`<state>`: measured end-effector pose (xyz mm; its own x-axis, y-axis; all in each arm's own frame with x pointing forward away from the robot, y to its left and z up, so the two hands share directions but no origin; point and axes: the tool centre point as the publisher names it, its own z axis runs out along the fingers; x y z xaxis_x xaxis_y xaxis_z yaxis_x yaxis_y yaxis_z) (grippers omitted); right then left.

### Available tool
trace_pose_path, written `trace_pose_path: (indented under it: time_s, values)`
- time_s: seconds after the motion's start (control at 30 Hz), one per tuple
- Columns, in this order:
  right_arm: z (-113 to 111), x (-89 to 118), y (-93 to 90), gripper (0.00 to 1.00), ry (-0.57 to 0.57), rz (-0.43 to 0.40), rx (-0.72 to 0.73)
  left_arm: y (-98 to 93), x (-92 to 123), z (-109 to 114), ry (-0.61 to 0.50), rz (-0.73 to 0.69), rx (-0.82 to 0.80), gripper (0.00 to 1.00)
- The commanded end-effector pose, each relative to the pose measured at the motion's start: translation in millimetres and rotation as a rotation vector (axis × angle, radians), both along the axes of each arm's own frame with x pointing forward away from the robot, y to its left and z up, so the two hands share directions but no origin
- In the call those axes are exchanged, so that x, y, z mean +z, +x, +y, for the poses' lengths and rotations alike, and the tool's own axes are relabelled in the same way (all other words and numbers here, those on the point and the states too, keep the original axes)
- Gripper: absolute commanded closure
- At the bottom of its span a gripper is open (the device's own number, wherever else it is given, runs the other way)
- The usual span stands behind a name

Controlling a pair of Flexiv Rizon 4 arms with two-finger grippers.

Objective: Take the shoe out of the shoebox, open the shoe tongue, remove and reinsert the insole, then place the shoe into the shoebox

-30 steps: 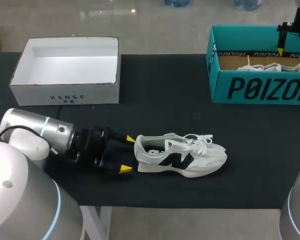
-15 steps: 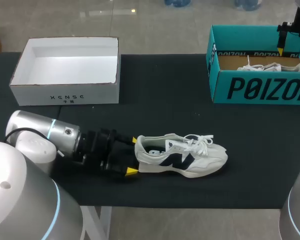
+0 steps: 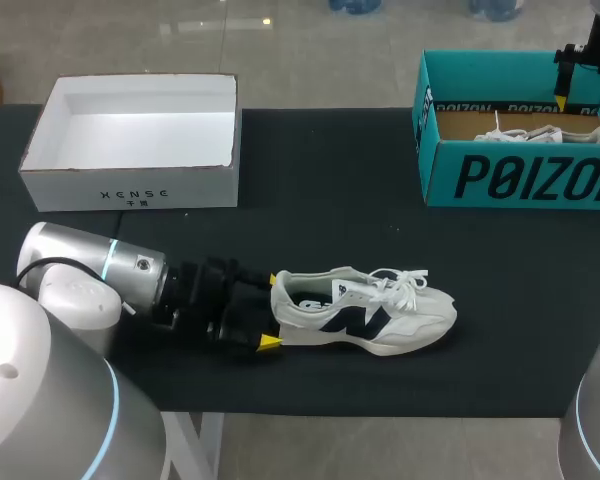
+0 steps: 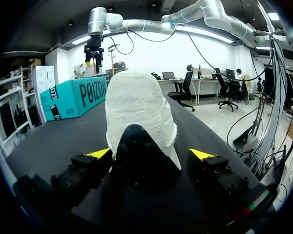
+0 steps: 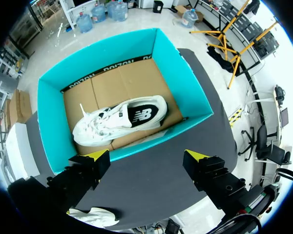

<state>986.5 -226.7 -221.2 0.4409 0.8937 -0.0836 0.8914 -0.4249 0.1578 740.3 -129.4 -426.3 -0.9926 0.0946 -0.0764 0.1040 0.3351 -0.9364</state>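
We see large dark block letters across the front wall of the teal shoebox (image 3: 520, 175); a dark band of smaller pale letters, repeated, runs inside its rim. Two short lines of small dark print sit low on the front wall of the white box (image 3: 130, 190). The shoe (image 3: 365, 310) on the tabletop (image 3: 320, 170) bears a dark logo on its side; the second shoe (image 5: 117, 119), in the teal shoebox, bears one on its insole.

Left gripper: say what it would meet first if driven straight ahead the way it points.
The left gripper would meet the white shoe first: its heel sits between the open fingers, directly ahead. How much gap is left to the heel, I cannot tell.
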Motion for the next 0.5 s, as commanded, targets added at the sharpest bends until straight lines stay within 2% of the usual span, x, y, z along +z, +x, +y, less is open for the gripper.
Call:
trace_pose_path:
  time_s: [0.03, 0.37, 0.4, 0.43, 0.5]
  values:
    - [-0.2, -0.1, -0.8, 0.0, 0.0, -0.002, 0.0, 4.2, -4.2, -8.7, 0.01, -0.001, -0.008, 0.0]
    - [-0.2, -0.1, -0.8, 0.0, 0.0, -0.002, 0.0, 3.6, -10.6, -13.6, 0.006, 0.006, -0.019, 0.0]
    - [-0.2, -0.1, -0.8, 0.0, 0.0, -0.002, 0.0, 3.5, -11.7, -13.3, 0.007, 0.003, -0.017, 0.87]
    - [-0.2, -0.1, -0.8, 0.0, 0.0, -0.002, 0.0, 3.7, -12.8, -12.9, 0.011, 0.003, -0.013, 1.0]
    - [-0.2, -0.1, -0.8, 0.0, 0.0, -0.002, 0.0, 4.0, -13.9, -12.2, 0.012, 0.002, -0.016, 1.0]
